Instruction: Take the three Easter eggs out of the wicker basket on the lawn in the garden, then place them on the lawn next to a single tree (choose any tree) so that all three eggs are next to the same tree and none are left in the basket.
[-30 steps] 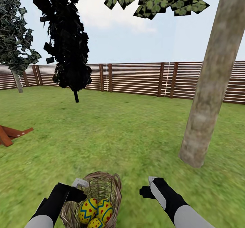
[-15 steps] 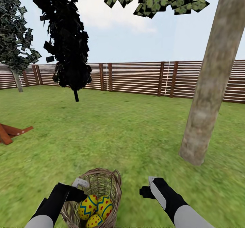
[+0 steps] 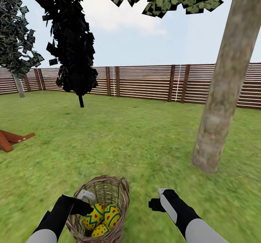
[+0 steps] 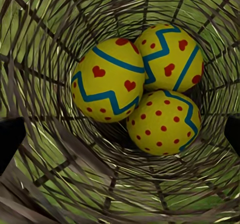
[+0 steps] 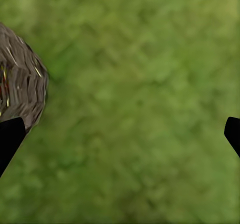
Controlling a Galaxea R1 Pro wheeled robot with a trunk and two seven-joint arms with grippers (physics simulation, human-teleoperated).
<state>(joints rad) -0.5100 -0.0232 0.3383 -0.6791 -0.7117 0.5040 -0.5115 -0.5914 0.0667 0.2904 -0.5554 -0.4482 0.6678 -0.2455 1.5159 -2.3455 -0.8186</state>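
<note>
The wicker basket (image 3: 108,190) stands on the lawn (image 3: 137,145) at the bottom of the head view. Three Easter eggs lie inside it: one with hearts and a blue zigzag (image 4: 107,84), a second like it (image 4: 170,56), and a dotted one (image 4: 162,121). In the head view they show as yellow eggs (image 3: 102,217). My left gripper (image 3: 87,199) hangs open over the basket's left rim, looking down at the eggs (image 4: 120,134). My right gripper (image 3: 157,198) is open over bare grass (image 5: 120,136), to the right of the basket (image 5: 20,91). The tree (image 3: 221,101) with the thick pale trunk rises ahead on the right.
A narrow near-black tree (image 3: 72,44) stands ahead on the left, and another leafy tree (image 3: 14,51) is by the far left fence. A brown slat fence (image 3: 152,83) closes the garden. Wooden beams (image 3: 11,139) lie on the grass at the left edge.
The whole picture has shifted slightly upward, so the camera moved and more of the basket shows. Both arms keep the same pose in the view, grippers still open.
</note>
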